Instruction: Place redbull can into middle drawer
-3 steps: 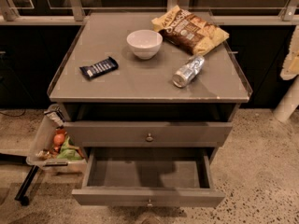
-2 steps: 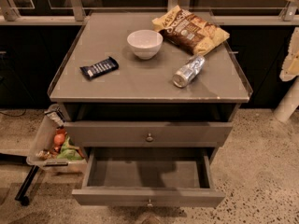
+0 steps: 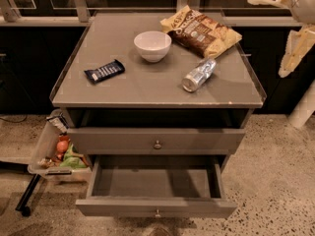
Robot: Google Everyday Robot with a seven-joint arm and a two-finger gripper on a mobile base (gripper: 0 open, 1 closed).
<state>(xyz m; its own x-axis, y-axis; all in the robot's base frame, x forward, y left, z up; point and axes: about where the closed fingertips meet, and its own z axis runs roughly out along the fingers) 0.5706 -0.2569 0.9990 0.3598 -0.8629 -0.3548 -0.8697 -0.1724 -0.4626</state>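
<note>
My gripper sits well right of the white bowl, off the cabinet's right edge, up in the frame corner. The fingers are spread wide with nothing between them.

Left to right from there:
- A dark blue candy bar lies flat, left of the bowl and nearer the front edge.
- A bin of produce sits on the floor, left of and far below the bowl.
- The bowl itself is upright and looks empty.
- The middle drawer is straight below the bowl. It's pulled out, the inside is bare, and the knob is on its front.
- The knobbed drawer front above it is closed.
- The chip bag is just right of the bowl, toward the back.
- The redbull can is right of the bowl and nearer the front edge, lying on its side apart from the bag.

Key relation: the can lies left of and below my gripper, between gripper and bowl. Its long axis runs diagonally, with one round end facing front-left and the other end pointing back-right toward the bag. I judge I'd need to come down left and close across the short width, not along that diagonal.

The can looks slim and silver with faint blue print. It's shiny and round, so it's likely to roll if nudged.
</note>
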